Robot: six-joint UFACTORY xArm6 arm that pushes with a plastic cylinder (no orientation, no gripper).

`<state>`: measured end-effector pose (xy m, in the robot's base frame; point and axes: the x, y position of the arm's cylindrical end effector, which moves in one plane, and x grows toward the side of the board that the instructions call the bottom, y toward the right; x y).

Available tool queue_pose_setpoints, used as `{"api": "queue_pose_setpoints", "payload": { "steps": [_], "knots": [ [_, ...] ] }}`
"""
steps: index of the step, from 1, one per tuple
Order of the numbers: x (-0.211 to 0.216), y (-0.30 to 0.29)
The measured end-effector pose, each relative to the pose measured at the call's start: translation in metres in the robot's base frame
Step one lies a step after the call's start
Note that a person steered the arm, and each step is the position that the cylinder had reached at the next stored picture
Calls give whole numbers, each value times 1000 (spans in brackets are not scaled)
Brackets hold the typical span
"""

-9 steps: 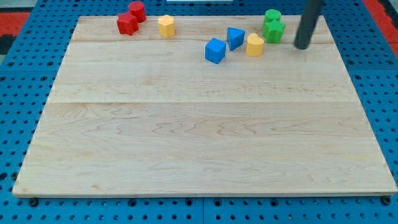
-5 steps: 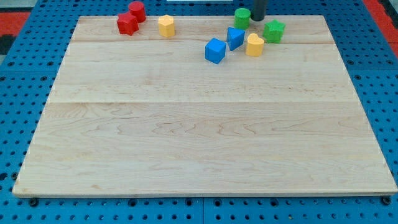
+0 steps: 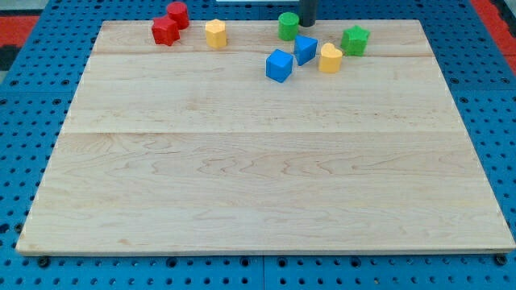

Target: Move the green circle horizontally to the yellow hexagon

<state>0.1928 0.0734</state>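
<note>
Bright, even overhead light; desk [image 3: 258,161] wood pale, mild sheen, no hard glare; blocks cast only small soft shadows; focus sharp across view; colours saturated; no visible edge distortion.

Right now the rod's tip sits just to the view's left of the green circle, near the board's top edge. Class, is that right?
Not quite. In the camera view my tip sits just to the view's right of the green circle, not its left. The rest holds: both are near the board's top edge.
</note>
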Motion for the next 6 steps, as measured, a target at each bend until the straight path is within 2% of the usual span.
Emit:
{"api": "queue_pose_setpoints", "payload": {
  "steps": [3, 4, 5, 6],
  "knots": [
    [0, -5],
    [0, 13],
    [0, 45],
    [21, 114]
  ]
}}
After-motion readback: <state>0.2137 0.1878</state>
